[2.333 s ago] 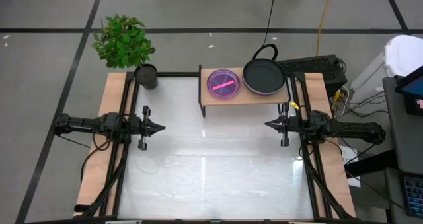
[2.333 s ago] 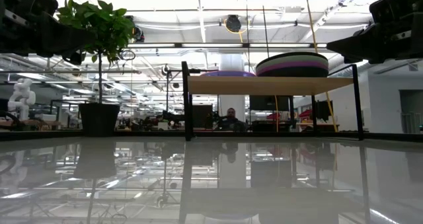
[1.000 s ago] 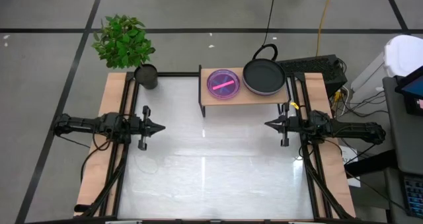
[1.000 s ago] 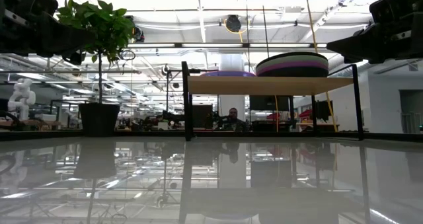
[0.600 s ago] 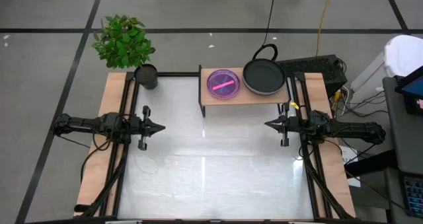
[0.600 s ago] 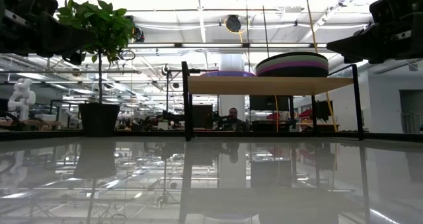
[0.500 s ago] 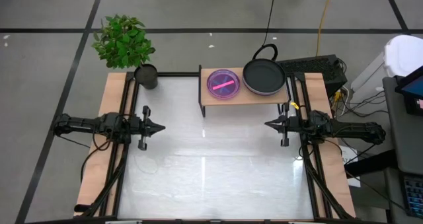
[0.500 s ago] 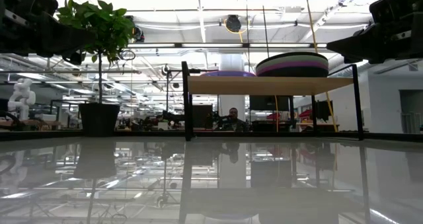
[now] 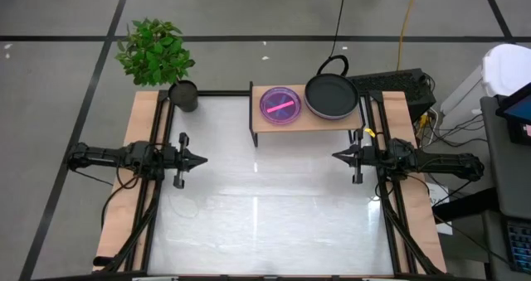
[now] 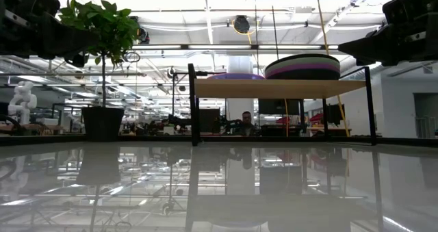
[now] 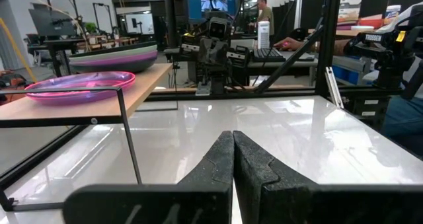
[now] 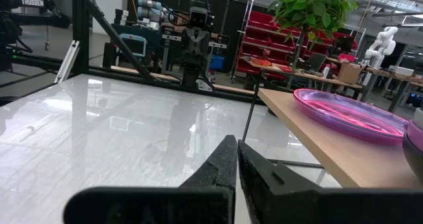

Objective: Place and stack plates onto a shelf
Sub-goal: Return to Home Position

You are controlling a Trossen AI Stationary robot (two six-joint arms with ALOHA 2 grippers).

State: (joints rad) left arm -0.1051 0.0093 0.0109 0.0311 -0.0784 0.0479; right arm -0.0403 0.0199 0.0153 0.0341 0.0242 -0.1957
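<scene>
— Where are the grippers seen?
— The left gripper [image 9: 203,158] is held at nine o'clock and the right gripper [image 9: 335,156] at three o'clock. The fingers of both are pressed together, and nothing is gripped.
— And farther back?
— The shelf [image 9: 309,125] is set at twelve o'clock. A pink plate [image 9: 280,104] is laid at its nine o'clock end and a dark-topped pile of plates [image 9: 332,96] at its three o'clock end.

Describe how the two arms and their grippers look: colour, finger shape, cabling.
The left arm and right arm are matte black, built of slim jointed segments. The left gripper and right gripper each carry a short cross rail and two fingers tapering to a wedge. Up close the fingers are dark and grainy, with stepped inner edges. Black cables loop beside each arm.
</scene>
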